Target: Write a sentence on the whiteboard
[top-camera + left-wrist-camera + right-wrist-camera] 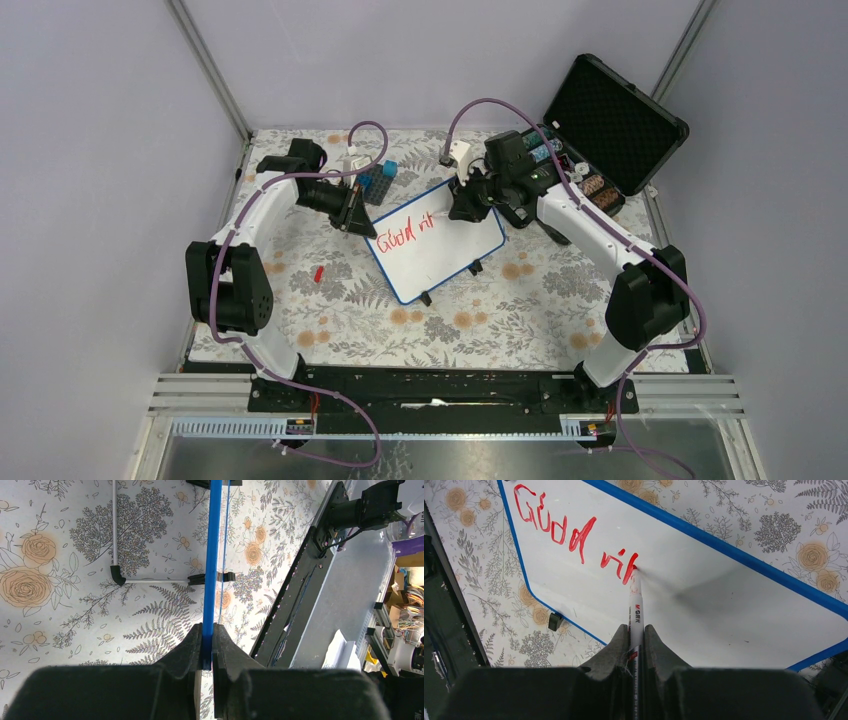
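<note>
The left gripper is clamped on the left blue edge of the whiteboard, which sits skewed on the floral cloth. Its white face carries red writing, seemingly "Good vib". At the writing's right end, the right gripper pinches a marker, its tip touching the board.

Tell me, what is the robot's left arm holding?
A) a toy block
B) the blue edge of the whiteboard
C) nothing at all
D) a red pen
B: the left wrist view shows the left arm's jaws shut on the whiteboard by its blue rim. The marker sits in the right arm's jaws.
</note>
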Action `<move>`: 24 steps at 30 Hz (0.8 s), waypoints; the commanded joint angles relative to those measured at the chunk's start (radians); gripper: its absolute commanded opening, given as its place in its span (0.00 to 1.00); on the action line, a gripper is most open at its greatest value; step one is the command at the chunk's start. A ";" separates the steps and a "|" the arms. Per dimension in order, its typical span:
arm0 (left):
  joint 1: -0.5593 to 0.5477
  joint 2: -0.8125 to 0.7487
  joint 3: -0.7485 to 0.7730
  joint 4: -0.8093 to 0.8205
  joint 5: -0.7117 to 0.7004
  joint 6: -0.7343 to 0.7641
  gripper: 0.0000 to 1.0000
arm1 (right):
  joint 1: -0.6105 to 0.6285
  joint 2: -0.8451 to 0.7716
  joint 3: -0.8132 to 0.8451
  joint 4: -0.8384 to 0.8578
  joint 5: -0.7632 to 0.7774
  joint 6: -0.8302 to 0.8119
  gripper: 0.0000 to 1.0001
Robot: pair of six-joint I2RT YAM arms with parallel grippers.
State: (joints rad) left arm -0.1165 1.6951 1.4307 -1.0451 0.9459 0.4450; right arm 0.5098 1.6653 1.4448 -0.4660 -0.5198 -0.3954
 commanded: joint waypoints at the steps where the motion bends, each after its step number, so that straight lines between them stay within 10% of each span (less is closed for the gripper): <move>1: -0.014 0.003 0.003 0.026 -0.036 0.011 0.00 | -0.012 0.005 0.031 0.028 0.039 -0.005 0.00; 24: -0.014 0.002 0.004 0.026 -0.035 0.012 0.00 | -0.002 -0.029 -0.046 -0.009 -0.004 -0.026 0.00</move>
State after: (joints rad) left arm -0.1165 1.6951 1.4307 -1.0443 0.9455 0.4435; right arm 0.4889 1.6577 1.4166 -0.4725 -0.5320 -0.4004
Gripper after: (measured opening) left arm 0.089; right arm 0.155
